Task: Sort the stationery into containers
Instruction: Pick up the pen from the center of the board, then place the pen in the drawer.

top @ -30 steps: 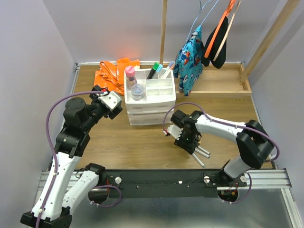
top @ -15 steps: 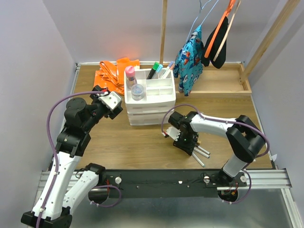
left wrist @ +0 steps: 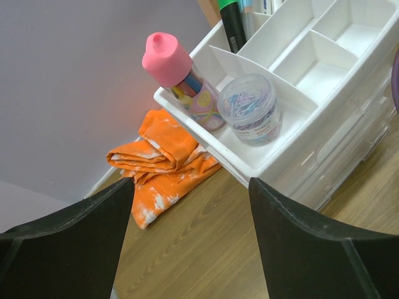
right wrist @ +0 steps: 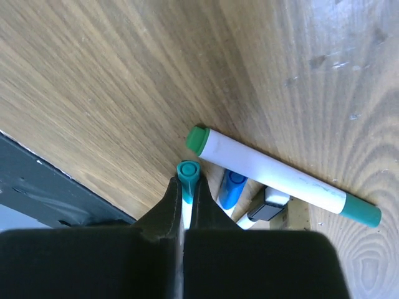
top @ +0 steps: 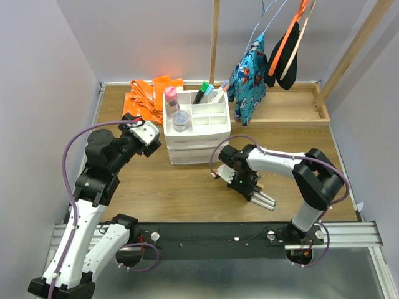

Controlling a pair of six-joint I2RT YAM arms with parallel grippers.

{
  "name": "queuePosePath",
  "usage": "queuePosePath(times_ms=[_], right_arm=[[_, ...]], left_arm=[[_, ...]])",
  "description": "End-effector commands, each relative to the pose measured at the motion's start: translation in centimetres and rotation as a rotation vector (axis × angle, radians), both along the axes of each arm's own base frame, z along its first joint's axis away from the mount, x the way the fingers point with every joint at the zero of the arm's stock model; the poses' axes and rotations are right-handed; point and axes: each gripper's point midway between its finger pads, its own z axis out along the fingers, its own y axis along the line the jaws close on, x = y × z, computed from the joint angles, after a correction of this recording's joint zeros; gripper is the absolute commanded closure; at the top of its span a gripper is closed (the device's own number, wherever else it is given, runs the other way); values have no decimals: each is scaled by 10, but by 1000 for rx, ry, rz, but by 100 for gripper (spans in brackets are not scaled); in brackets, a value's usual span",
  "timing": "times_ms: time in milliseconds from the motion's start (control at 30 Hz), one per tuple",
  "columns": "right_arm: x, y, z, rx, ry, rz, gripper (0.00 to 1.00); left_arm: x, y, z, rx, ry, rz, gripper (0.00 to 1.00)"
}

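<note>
Wood-grain bench [top: 162,187] is enclosed by pale lilac walls [top: 37,75]. Thin white markers [top: 265,199] with coloured caps are laid near and right of the white drawer unit [top: 198,146]. One teal-capped marker [right wrist: 187,172] is pinched by the clenched right claw [right wrist: 185,190]. The left claw [left wrist: 190,187] is spread wide and empty, left of the unit.

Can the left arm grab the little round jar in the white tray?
Probably yes. The left fingers are open right beside the tray, and the round jar sits in the nearest compartment with nothing over it. Only the pink-capped tube stands close.
</note>
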Motion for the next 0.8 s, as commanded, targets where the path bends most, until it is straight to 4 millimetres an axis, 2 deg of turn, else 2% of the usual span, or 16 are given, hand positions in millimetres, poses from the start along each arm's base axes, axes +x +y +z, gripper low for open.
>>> queuePosePath(times_ms=[0, 33, 100, 133, 200, 233, 267, 300, 400, 433, 500, 533, 633, 700, 733, 767], right_arm=[[15, 22, 14, 55, -24, 23, 99], [12, 21, 25, 54, -5, 30, 99], [22, 43, 57, 134, -3, 67, 100], [9, 46, 71, 139, 89, 74, 99], [25, 77, 115, 261, 64, 133, 100], [18, 85, 134, 310, 110, 143, 99], [26, 98, 147, 357, 83, 132, 99], [43, 119, 183, 462, -16, 162, 99], [64, 142, 232, 603, -158, 274, 100], [79, 153, 268, 676, -266, 297, 99], [97, 167, 288, 722, -333, 306, 100], [104, 175, 325, 798, -429, 325, 99], [121, 188, 354, 866, -543, 325, 99], [131, 191, 360, 879, -603, 315, 100], [140, 189, 396, 946, -749, 311, 99], [146, 190, 371, 912, -735, 298, 100]], left_arm=[[-4, -2, 9, -10, -29, -20, 17], [-6, -4, 7, 3, -22, -36, 17], [-7, -6, 8, 23, -26, -59, 17], [-9, -9, 7, 26, -21, -80, 17], [-10, -12, 8, 26, -19, -98, 17], [-11, -14, 9, 20, -17, -106, 17], [-12, -16, 11, 10, -18, -122, 17], [-12, -18, 10, 5, -7, -126, 17], [-11, -22, 10, -10, 9, -142, 17], [-10, -22, 8, -9, 19, -140, 17], [-7, -23, 9, 1, 22, -146, 17], [-6, -23, 7, 3, 30, -148, 17], [-1, -25, 8, 16, 29, -151, 17], [1, -25, 11, 14, 29, -149, 17], [3, -25, 14, 10, 24, -143, 17], [4, -24, 15, 8, 24, -138, 17]])
